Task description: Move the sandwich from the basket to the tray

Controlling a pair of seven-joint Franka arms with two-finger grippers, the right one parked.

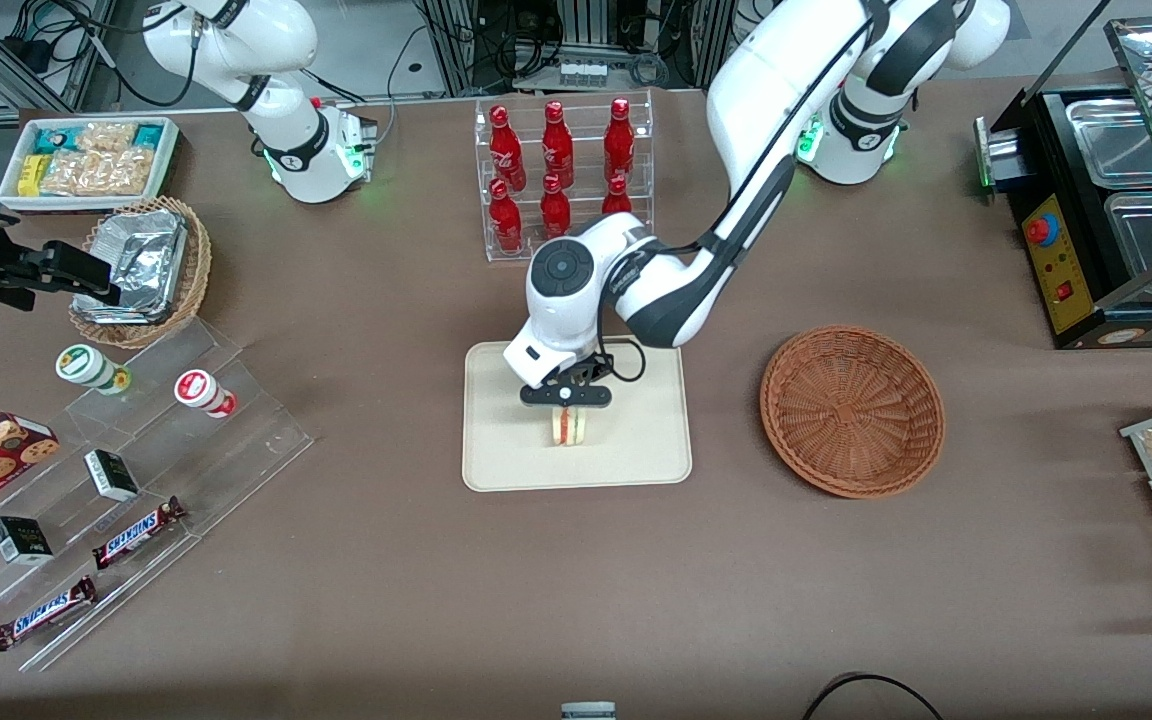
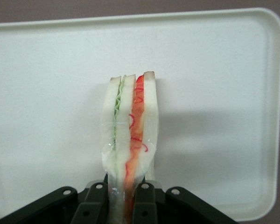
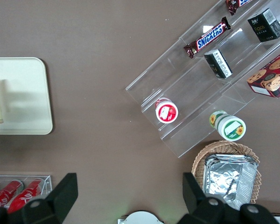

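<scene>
Tray: flat on the brown table, near the table's middle. Basket: beside the tray toward the working arm's end, holding nothing visible. Gripper: positioned over the tray's middle, jaws narrowed against the sandwich, one finger on each bread face. Sandwich: upright on edge over the tray surface, filling layers facing the front camera; contact with the tray cannot be confirmed.

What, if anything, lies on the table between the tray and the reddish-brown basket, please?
Nothing: the front view shows bare brown tabletop between the tray and the basket. The gripper holds the sandwich over the tray.
</scene>
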